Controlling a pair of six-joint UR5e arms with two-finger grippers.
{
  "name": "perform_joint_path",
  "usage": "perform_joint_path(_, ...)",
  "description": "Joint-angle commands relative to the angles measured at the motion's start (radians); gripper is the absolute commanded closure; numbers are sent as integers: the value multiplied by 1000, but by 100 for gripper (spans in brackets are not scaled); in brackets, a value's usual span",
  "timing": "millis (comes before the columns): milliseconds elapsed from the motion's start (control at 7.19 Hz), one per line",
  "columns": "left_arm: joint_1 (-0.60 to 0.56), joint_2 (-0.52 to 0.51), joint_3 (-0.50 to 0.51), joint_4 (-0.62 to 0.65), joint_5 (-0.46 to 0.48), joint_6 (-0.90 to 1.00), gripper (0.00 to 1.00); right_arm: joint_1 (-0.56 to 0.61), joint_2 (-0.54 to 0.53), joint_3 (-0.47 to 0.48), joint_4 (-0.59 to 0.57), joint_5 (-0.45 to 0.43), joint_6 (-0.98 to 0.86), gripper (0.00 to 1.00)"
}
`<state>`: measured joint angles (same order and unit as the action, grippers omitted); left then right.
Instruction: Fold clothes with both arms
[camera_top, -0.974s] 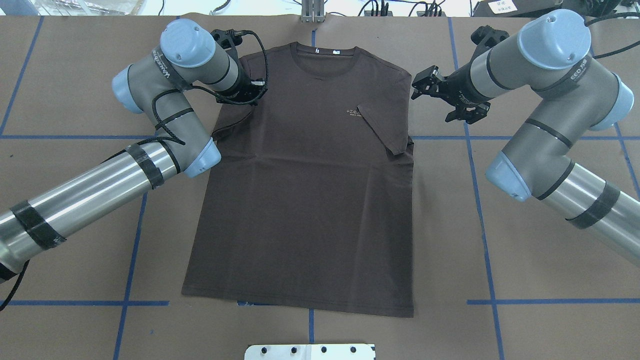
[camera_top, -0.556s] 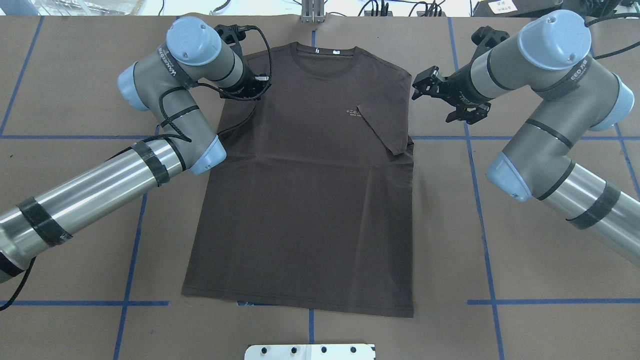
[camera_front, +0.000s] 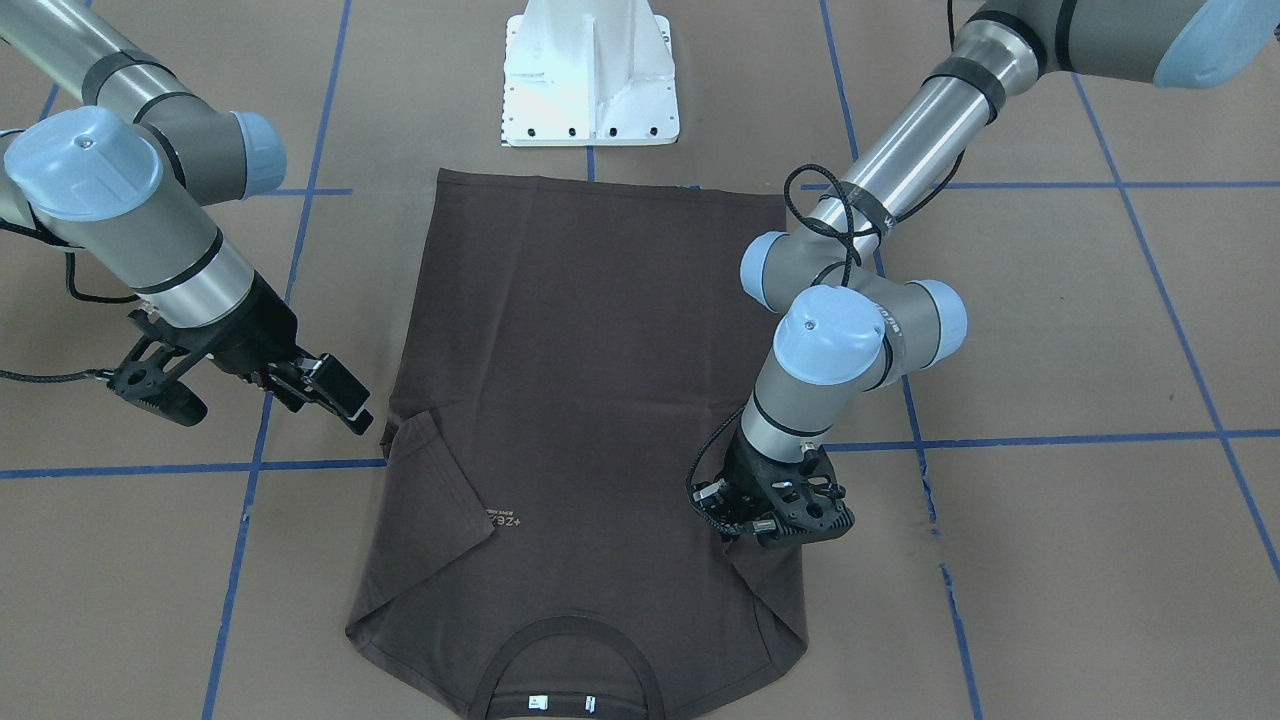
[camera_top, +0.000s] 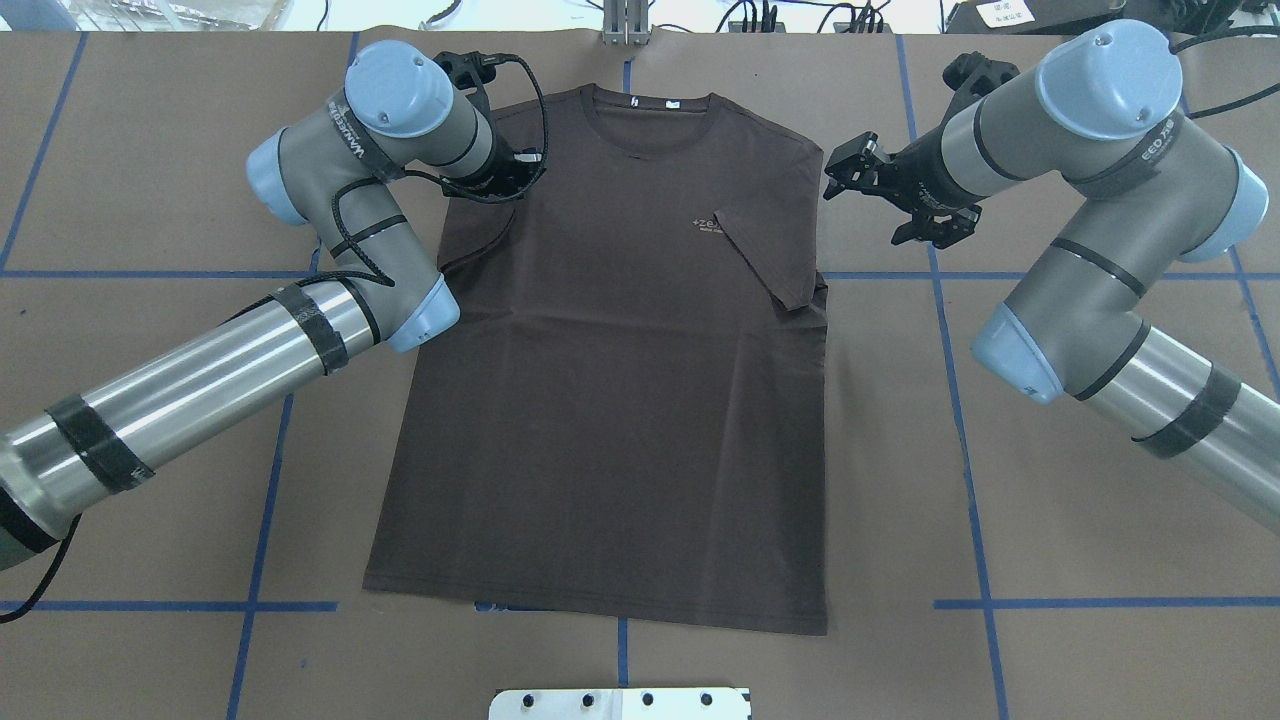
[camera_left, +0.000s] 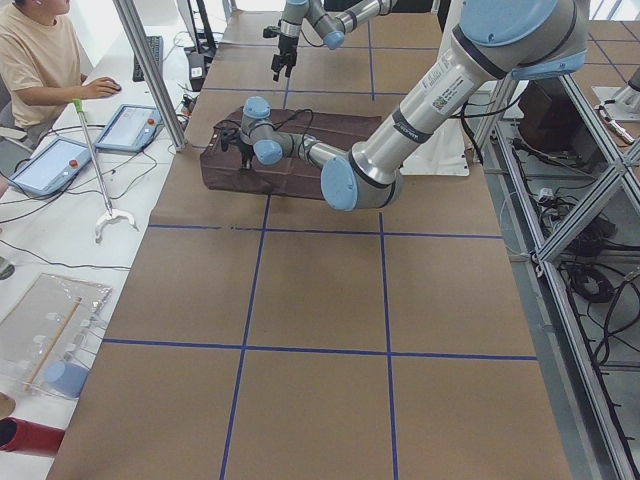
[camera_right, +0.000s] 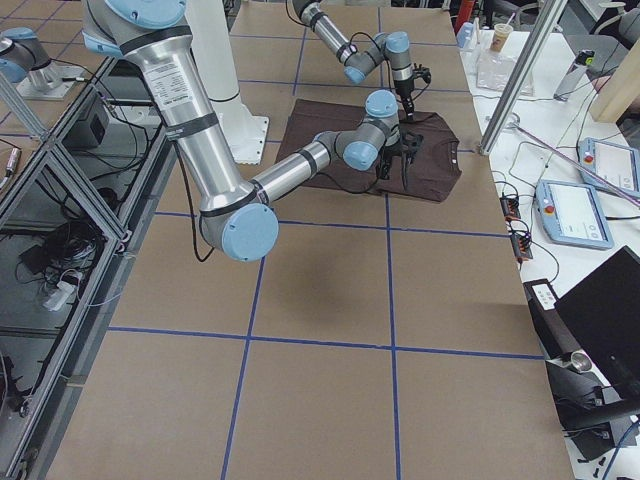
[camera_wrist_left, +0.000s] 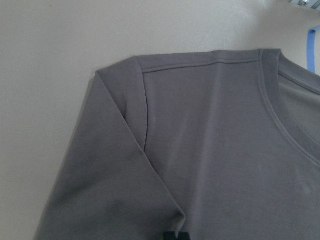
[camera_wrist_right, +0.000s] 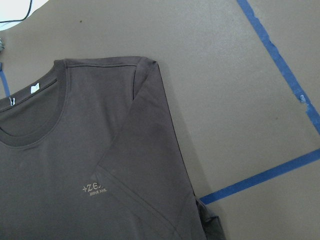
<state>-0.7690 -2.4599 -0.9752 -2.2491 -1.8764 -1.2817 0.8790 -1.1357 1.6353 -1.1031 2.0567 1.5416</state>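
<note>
Brown-papered worktop (camera_top: 1050, 550), blue tape grid (camera_top: 958, 400). Left claw (camera_front: 775, 508) sits low over the left sleeve (camera_top: 470, 235). Its jaws are closed, pinching cloth. Right claw (camera_front: 270, 415) is spread wide and empty, just beside the right shoulder (camera_top: 800, 145), off the fabric. Dark brown T-shirt (camera_top: 620, 400) lies flat, chest up, collar (camera_top: 650, 110) away from the robot. Both sleeves are turned in, the right sleeve (camera_top: 770, 255) touching the chest lettering (camera_top: 708, 224). Judged early: body folds all remain. Since a second ago the left claw has edged toward the collar; right claw and T-shirt unchanged.
</note>
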Motion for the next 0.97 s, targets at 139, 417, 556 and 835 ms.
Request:
perform_joint_path(139, 16, 19, -69, -29, 0, -27, 5, -5, -3, 0, 0, -21, 0, 0)
perform_joint_path(417, 46, 79, -230, -17, -6, -94, 5, -50, -24, 36, -1, -52, 17, 0)
perform_joint_path(556, 69, 144, -331, -17, -6, -112, 5, -134, -73, 107, -15, -99, 62, 0)
perform_joint_path(835, 70, 232, -484, 6, -7, -114, 5, -361, -185, 239, -24, -238, 191, 4)
